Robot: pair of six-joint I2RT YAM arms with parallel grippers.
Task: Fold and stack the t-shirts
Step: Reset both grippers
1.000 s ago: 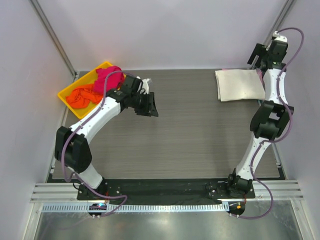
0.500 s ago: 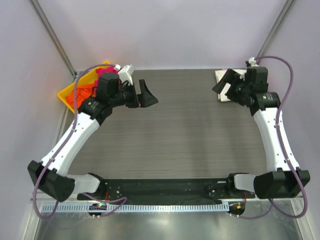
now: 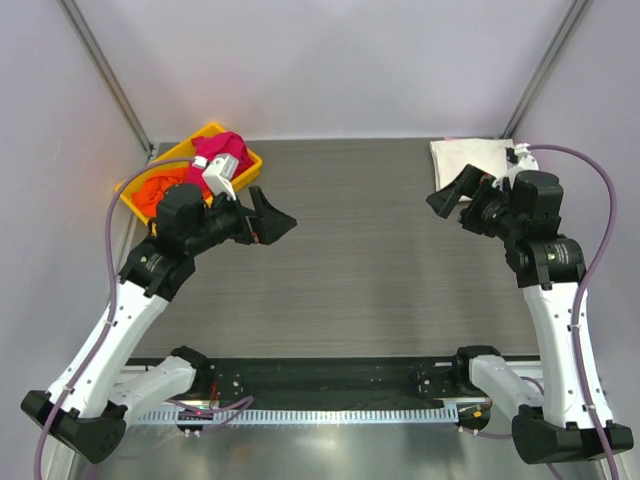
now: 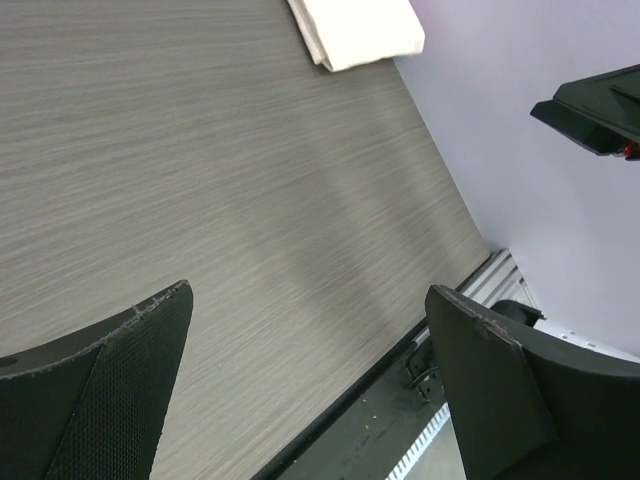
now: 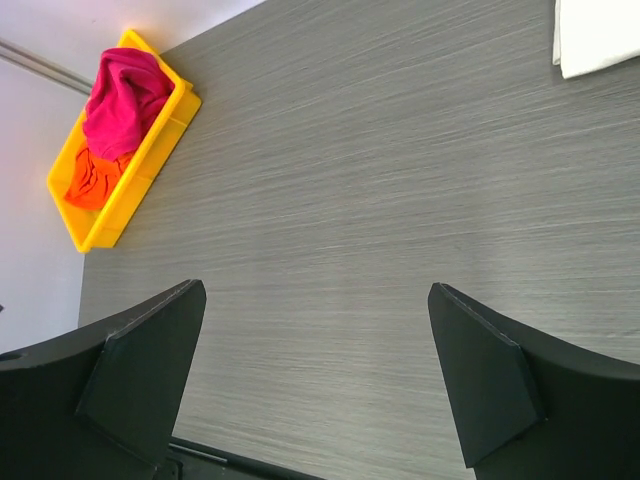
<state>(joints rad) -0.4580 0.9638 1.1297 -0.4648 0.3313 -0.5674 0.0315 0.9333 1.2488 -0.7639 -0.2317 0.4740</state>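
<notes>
While the folded cream shirt [image 3: 466, 153] lies at the tabletop's [image 3: 360, 270] far right corner, my left gripper [image 3: 266, 222] hangs far to the left and my right gripper [image 3: 457, 200] near it, fingers spread wide, grasping nothing.

Rightward from the yellow tray [image 5: 152, 150], heaped with magenta t-shirt [image 5: 122, 95] and orange t-shirt [image 5: 92, 178], bare table [image 3: 370, 270] runs to the folded cream-white t-shirt [image 3: 465, 157] far across, interrupted only by the left gripper [image 3: 275, 215] near the tray and the right gripper [image 3: 450, 195] well apart, both spread wide.
</notes>
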